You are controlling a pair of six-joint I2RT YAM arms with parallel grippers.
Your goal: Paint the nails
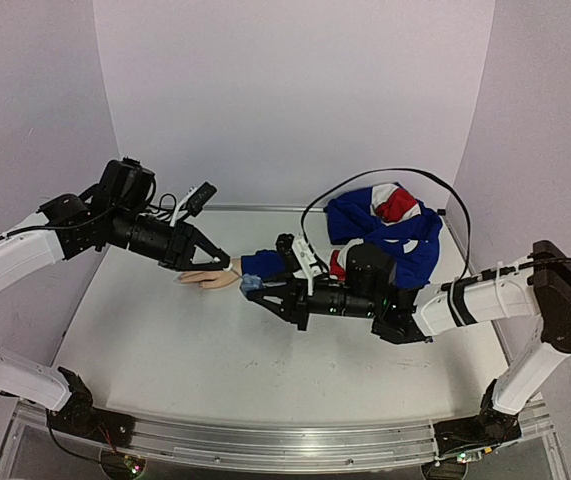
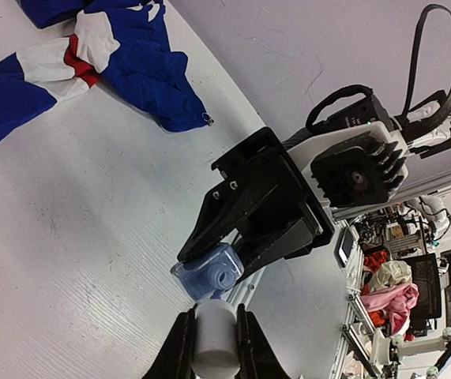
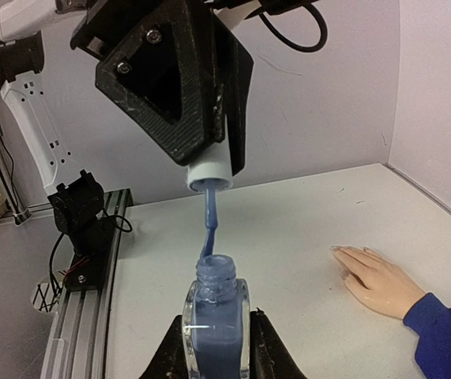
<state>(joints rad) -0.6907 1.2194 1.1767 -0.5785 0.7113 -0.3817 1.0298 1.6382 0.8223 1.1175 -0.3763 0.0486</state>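
Note:
The pale mannequin hand (image 1: 205, 279) with a blue cuff (image 1: 261, 263) lies flat on the table; it also shows in the right wrist view (image 3: 377, 280). Its nails are too small to make out. My right gripper (image 3: 217, 335) is shut on an open clear bottle of blue polish (image 3: 217, 316), held upright just right of the hand. My left gripper (image 2: 213, 320) is shut on the white cap (image 2: 213, 343). The cap's blue brush (image 3: 209, 229) hangs down with its tip in the bottle's neck. In the top view both grippers (image 1: 215, 262) (image 1: 262, 293) meet above the cuff.
A blue, red and white cloth (image 1: 385, 225) lies heaped at the back right, with a black cable looping over it. White walls close in the table on three sides. A metal rail (image 1: 265, 440) runs along the near edge.

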